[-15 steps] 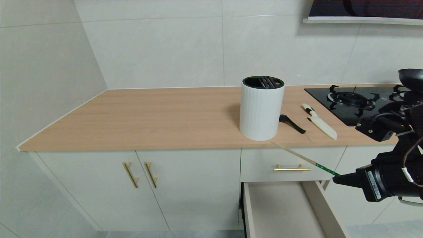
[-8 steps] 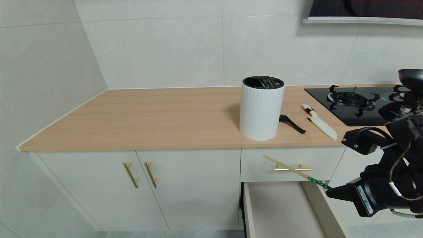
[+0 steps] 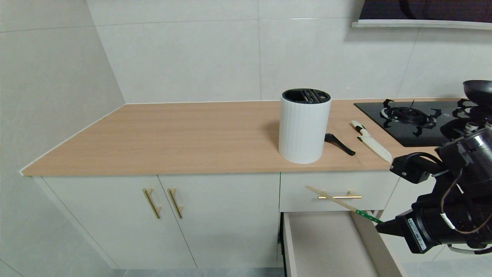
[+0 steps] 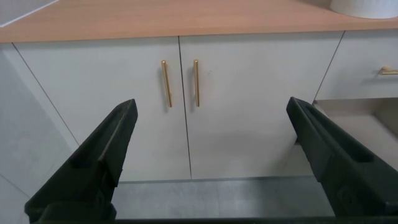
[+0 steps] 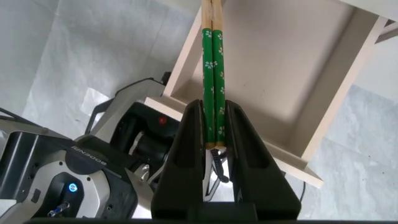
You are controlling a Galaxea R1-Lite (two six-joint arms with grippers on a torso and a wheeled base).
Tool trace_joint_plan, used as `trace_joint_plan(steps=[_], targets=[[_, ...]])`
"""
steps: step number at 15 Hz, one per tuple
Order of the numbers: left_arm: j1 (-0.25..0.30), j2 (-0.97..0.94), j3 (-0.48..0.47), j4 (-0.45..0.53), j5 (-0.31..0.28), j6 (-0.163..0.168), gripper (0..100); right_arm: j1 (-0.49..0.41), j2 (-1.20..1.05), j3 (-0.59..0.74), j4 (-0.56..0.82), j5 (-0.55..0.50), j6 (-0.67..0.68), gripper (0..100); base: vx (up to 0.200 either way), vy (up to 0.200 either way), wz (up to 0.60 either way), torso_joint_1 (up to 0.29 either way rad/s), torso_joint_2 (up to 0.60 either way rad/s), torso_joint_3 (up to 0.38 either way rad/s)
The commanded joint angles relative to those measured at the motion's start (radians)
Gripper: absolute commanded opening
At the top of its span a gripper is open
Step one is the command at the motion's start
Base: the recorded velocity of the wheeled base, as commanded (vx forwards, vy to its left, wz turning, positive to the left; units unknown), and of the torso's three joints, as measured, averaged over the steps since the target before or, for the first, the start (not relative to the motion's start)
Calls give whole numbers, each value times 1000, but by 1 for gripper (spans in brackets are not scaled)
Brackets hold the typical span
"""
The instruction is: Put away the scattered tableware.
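Observation:
A pair of wooden chopsticks (image 3: 338, 202) with green patterned ends is pinched in my right gripper (image 3: 381, 227), which is shut on them. They slant up and left across the closed upper drawer's front, above the open lower drawer (image 3: 323, 242). In the right wrist view the chopsticks (image 5: 211, 68) run from the right gripper (image 5: 212, 115) out over the drawer's bare inside (image 5: 292, 74). A white knife (image 3: 371, 141) and a black-handled utensil (image 3: 340, 143) lie on the counter beside the white utensil holder (image 3: 304, 129). My left gripper (image 4: 214, 162) stands open, low before the cabinet doors.
A gas stove (image 3: 411, 117) with a dark pan (image 3: 478, 88) sits at the counter's right end. Two cabinet doors with gold handles (image 3: 163, 202) are left of the drawers. The upper drawer's gold handle (image 3: 340, 197) is just behind the chopsticks.
My right gripper has dropped and shifted left with the chopsticks, from the counter's edge down to the upper drawer's front over the open drawer. The items on the counter are unmoved.

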Motion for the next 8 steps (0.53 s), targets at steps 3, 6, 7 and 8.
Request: trace_joint_plan(steps=[3,6,7,8], targets=[[0,2,0,0,0,0,100,0,14,2,-1,-1,-1,0,0,0,0,-86,211,119],[0,2,0,0,0,0,100,0,29,2,-1,-1,1,0,0,0,0,-198,455,261],[0,2,0,0,0,0,100,0,32,2,-1,-1,1,0,0,0,0,-203,481,281],[0,2,0,0,0,0,100,0,34,2,-1,-1,1,0,0,0,0,-198,486,281]])
